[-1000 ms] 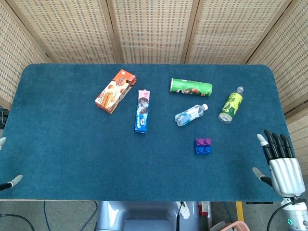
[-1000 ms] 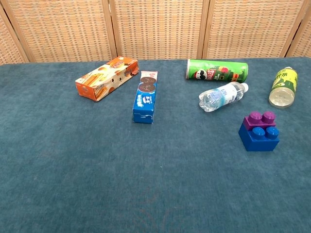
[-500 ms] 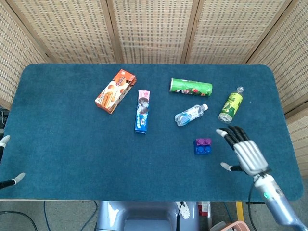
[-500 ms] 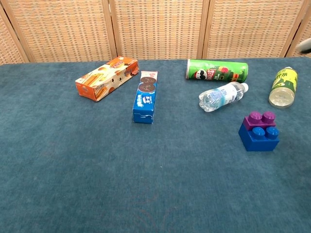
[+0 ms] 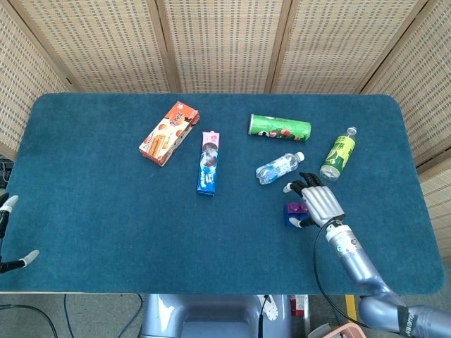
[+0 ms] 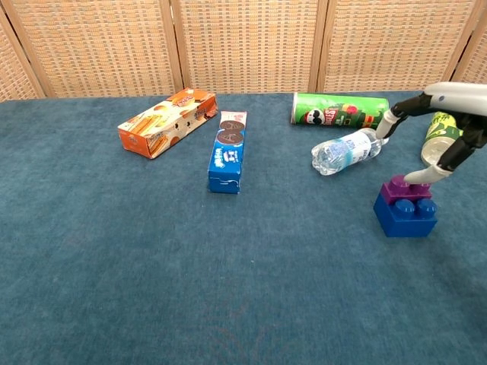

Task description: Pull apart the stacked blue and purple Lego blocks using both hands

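At the near left edge of the table (image 5: 84,232) only fingertips of the left hand (image 5: 8,236) are seen, spread apart with nothing held. Near the right edge, toward the front, the stacked Lego blocks (image 6: 405,207) are found: purple block (image 6: 403,188) seated on blue block (image 6: 405,217). The right hand (image 5: 316,201) is poised over them, fingers spread, a fingertip at the purple top, nothing grasped. The blocks are judged light, rigid and smooth-sided; each should be gripped by opposite side faces. Farther back lie a water bottle (image 5: 279,168) and a green can (image 5: 279,127).
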Tool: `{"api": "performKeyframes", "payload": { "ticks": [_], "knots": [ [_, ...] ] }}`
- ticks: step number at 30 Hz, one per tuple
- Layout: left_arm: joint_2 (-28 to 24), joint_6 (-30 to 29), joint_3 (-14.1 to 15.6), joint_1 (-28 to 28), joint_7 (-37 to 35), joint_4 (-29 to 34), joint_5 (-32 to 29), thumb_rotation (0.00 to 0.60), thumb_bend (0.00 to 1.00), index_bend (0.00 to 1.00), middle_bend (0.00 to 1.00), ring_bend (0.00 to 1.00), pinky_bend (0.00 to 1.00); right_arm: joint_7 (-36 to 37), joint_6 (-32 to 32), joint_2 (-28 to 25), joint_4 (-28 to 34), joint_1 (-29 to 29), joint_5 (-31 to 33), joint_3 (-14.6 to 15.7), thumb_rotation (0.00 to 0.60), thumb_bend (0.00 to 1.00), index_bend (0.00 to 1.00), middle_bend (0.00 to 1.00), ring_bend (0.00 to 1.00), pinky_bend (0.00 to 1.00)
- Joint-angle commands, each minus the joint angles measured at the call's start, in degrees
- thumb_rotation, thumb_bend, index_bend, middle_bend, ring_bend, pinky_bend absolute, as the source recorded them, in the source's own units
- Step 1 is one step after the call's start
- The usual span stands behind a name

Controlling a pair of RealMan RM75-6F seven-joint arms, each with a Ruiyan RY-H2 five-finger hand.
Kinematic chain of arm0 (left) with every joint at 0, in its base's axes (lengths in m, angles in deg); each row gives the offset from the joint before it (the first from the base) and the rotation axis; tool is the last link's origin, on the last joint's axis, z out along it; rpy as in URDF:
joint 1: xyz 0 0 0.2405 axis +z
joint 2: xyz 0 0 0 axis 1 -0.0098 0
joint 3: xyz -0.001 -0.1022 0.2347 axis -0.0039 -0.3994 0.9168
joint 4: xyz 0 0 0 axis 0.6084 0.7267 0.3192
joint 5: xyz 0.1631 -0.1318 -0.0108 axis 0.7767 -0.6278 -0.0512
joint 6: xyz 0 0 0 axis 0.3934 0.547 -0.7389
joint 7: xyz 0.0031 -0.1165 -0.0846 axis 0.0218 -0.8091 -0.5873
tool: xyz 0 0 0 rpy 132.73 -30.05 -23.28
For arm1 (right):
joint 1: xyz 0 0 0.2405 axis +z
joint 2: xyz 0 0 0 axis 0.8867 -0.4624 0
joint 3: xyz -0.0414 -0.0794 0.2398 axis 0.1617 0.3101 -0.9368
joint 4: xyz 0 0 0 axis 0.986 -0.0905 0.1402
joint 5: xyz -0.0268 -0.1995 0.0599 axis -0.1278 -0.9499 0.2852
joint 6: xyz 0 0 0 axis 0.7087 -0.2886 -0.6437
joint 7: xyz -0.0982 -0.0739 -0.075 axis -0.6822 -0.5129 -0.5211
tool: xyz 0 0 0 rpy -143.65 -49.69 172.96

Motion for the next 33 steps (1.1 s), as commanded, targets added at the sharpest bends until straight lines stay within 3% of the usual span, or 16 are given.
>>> {"api": "performKeyframes", "payload": {
  "ticks": [1, 12, 18, 33],
  "knots": [
    [-0.1, 0.2, -0.1, -0.1, -0.2, -0.1, -0.2, 0.600, 0.00, 0.00, 0.00, 0.00, 0.00, -6.4, -2.1, 3.7, -2.8, 1.8, 4.5, 0.5, 0.600, 0.20, 0.29, 0.25, 0.00, 0.00],
    [0.2, 0.3, -0.2, -0.3, -0.5, -0.3, -0.2, 0.600, 0.00, 0.00, 0.00, 0.00, 0.00, -11.3, -1.8, 6.1, -5.5, 3.8, 12.3, 1.5, 0.600, 0.20, 0.34, 0.26, 0.00, 0.00],
    [0.4, 0.6, -0.3, -0.5, -0.1, -0.4, -0.7, 0.600, 0.00, 0.00, 0.00, 0.00, 0.00, -11.4, -1.4, 5.8, -6.9, 4.3, 13.6, 1.7, 0.600, 0.26, 0.34, 0.29, 0.00, 0.00],
    [0.7, 0.6, -0.1, -0.6, 0.7, -0.2, -0.8, 0.600, 0.00, 0.00, 0.00, 0.00, 0.00, -14.2, 1.1, 5.3, -8.0, 6.8, 19.3, 3.6, 0.600, 0.26, 0.36, 0.31, 0.00, 0.00]
  ]
}}
